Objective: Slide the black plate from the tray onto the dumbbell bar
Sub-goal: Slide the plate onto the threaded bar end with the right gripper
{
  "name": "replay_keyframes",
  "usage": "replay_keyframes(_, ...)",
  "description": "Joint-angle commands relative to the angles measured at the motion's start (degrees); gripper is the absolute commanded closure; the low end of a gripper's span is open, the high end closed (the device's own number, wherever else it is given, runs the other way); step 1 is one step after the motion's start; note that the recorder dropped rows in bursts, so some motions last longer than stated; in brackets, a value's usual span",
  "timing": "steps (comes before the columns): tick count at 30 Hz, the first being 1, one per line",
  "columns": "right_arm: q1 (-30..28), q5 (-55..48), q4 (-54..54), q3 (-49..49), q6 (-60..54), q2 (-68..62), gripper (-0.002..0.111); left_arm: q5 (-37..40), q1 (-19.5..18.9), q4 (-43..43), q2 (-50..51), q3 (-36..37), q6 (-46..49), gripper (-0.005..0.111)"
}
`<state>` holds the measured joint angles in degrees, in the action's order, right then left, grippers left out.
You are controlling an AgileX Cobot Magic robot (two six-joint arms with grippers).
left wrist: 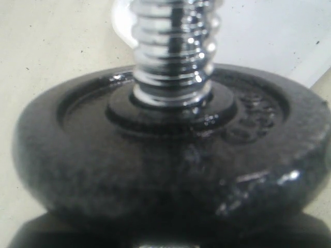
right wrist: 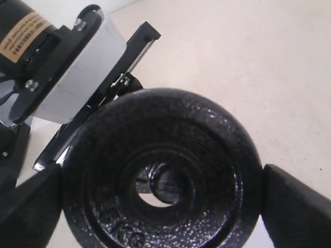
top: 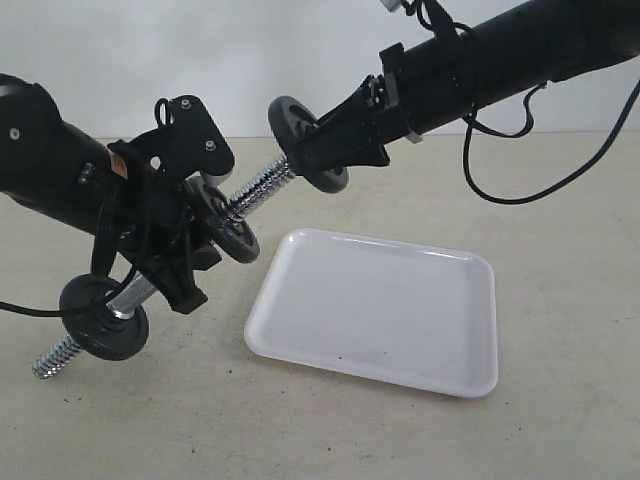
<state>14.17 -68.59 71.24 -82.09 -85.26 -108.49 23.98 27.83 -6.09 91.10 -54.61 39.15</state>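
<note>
One black plate [right wrist: 217, 170] in right pincer [top: 325, 155], seemingly touching dumbbell bar [top: 258, 188].

A pale beige bench [top: 560, 420] with a matte, faintly speckled top meets a plain white wall [top: 250, 50] behind. The light is soft and even, shadows faint.

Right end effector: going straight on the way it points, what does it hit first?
Carrying the plate, the right end effector would likely first meet the threaded tip of the bar; depth is unclear.
</note>
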Motion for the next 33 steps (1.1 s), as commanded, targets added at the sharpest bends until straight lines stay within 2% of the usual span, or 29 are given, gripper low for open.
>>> replay_keyframes(1,0.25,-1.37,3.54,-0.50,-0.72,0.96,0.108,-12.26,0.93,-0.74,-3.83,-2.04,0.11,0.102)
replay_keyframes(7,0.14,-1.37,3.43,-0.50,-1.43,0.96,0.108,-12.26,3.60,-0.52,-5.87,-2.04,2.06,0.102)
replay_keyframes(16,0.14,-1.37,3.43,-0.50,0.32,0.96,0.108,-12.00,3.60,-0.52,-6.11,-2.04,2.02,0.102)
replay_keyframes(33,0.14,-1.37,1.81,-0.50,1.65,0.96,0.108,-16.82,3.60,-0.52,-6.11,-2.04,1.56,0.102)
